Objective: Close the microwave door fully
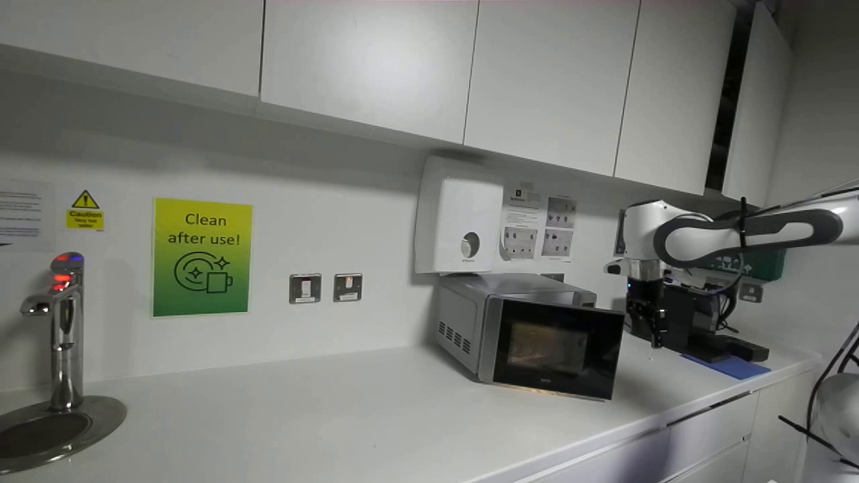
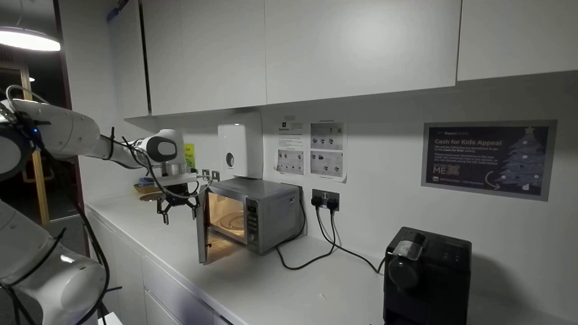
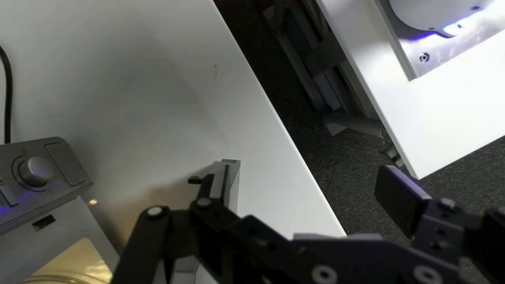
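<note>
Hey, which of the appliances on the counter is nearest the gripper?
The silver-grey boxy microwave: its rectangular dark-glass door stands open beside the black two-fingered gripper, while the black boxy coffee machine sits farther away.

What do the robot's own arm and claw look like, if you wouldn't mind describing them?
The arm is white and smooth, with rounded segments, dark grey trim, black cables and black ties. The claw is black, with two jointed, block-tipped fingers and pale round screw heads on its linkages.

In an exterior view, microwave (image 2: 262,210) on counter (image 2: 280,293), coffee machine (image 2: 433,275) right, cabinets (image 2: 338,49) above.
</note>
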`<state>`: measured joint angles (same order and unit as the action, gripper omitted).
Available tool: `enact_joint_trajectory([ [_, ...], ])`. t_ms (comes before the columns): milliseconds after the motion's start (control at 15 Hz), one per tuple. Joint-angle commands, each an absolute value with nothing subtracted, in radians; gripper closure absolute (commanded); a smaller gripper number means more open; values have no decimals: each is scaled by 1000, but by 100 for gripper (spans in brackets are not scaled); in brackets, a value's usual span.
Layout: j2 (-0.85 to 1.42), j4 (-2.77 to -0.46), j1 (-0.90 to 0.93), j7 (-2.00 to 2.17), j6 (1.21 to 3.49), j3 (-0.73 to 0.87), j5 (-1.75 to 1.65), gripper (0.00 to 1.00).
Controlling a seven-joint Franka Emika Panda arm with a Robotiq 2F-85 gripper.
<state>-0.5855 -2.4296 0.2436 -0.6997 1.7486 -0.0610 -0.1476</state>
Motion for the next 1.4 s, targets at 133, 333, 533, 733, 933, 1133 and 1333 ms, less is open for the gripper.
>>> enact_joint_trajectory([
  [133, -566, -2415, 219, -673, 1763, -46, -183, 0],
  [333, -563, -2413, 205, -637, 1766, -49, -186, 0],
  [533, -557, -2410, 197, -567, 1767, -51, -180, 0],
  [733, -549, -2408, 190, -470, 1769, -56, -178, 0],
  [933, -543, -2405, 186, -376, 1771, -59, -170, 0],
  [1133, -542, -2402, 179, -293, 1771, -62, -162, 0],
  [1333, -543, -2398, 166, -199, 1773, -70, -164, 0],
])
